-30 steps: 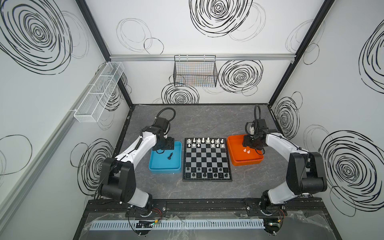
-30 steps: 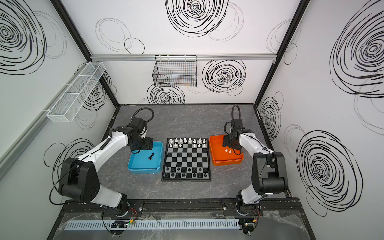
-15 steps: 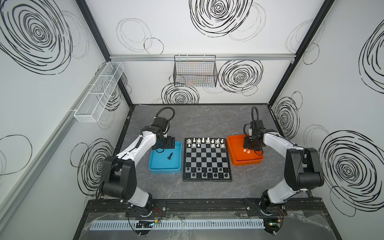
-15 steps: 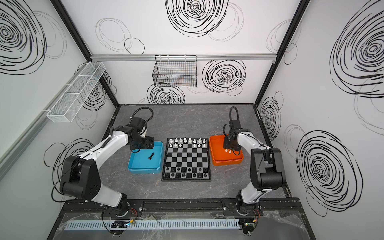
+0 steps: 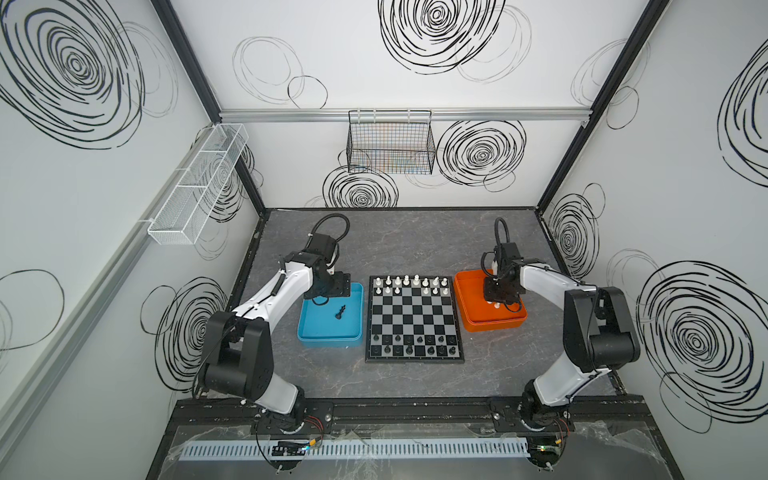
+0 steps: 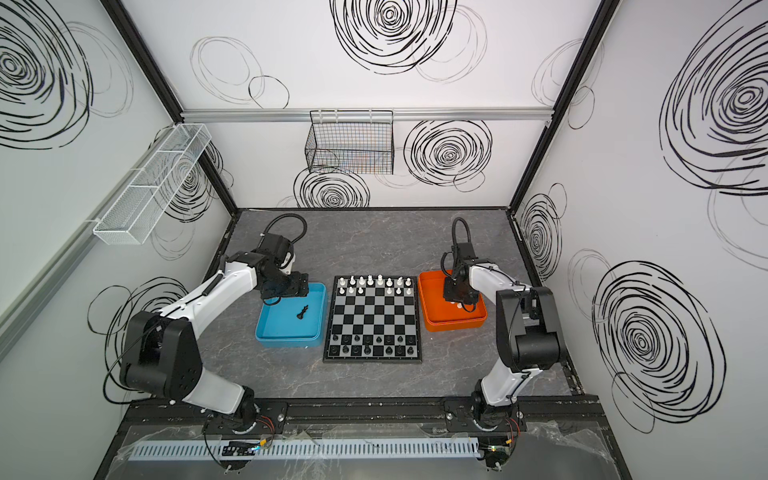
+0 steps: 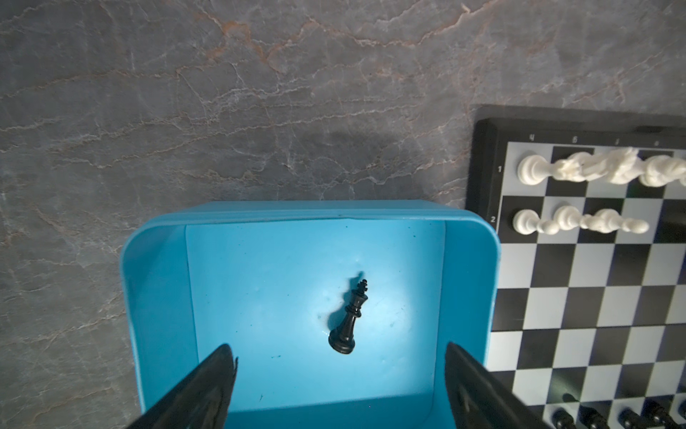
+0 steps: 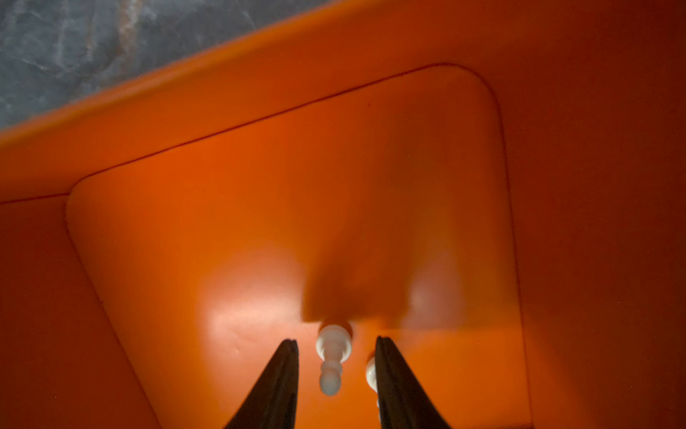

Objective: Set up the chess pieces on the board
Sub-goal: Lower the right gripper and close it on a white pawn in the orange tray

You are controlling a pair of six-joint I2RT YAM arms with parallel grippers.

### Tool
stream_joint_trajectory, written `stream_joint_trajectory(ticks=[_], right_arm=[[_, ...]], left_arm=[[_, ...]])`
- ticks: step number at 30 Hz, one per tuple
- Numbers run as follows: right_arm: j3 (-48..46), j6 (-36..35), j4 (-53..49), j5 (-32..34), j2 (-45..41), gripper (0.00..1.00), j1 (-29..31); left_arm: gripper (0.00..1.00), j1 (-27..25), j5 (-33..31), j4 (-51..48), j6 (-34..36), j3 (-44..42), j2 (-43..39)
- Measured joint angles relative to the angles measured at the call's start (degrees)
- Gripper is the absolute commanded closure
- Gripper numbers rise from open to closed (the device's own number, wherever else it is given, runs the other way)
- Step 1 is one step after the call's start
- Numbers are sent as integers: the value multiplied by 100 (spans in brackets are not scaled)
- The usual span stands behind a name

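The board (image 5: 413, 318) lies mid-table, with white chess pieces (image 5: 411, 284) on its two far rows and black ones (image 5: 411, 345) on its two near rows. A black king (image 7: 350, 319) lies on its side in the blue tray (image 5: 328, 338). My left gripper (image 7: 338, 351) hangs open above that tray, and its fingers are well apart from the king. My right gripper (image 8: 336, 341) is low inside the orange tray (image 5: 494, 326). Its fingers flank a standing white pawn (image 8: 332, 356), with a gap showing on each side. Another white piece (image 8: 370, 373) is half hidden behind one finger.
Both trays stand against the board's sides, blue tray (image 6: 286, 338) on the left and orange tray (image 6: 455, 324) on the right. A wire basket (image 5: 390, 143) hangs on the back wall and a white mesh shelf (image 5: 195, 187) on the left wall. Grey marble tabletop (image 5: 415, 245) stretches behind the board.
The right gripper's jaws have narrowed around the white pawn in the orange tray. The left gripper has opened slightly wider and stayed over the blue tray.
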Motion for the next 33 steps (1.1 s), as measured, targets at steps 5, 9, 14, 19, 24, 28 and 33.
stream_joint_trajectory(ticks=[5,9,14,19,24,28,33], right_arm=[[0,-2,15,9,2,66,22],[0,-2,44,17,24,68,22],[0,-4,63,22,103,74,22],[0,-2,81,46,111,77,26],[0,-2,83,105,111,81,39],[2,-4,83,129,111,86,59],[15,-4,76,162,111,92,83]], left_arm=[[9,0,0,2,0,-28,0],[9,0,2,7,-2,-57,0],[8,0,2,17,-2,-94,0],[8,2,4,17,-4,-96,0],[8,0,22,22,-7,-96,0],[8,2,42,44,-7,-96,0],[9,0,46,72,-9,-118,0]])
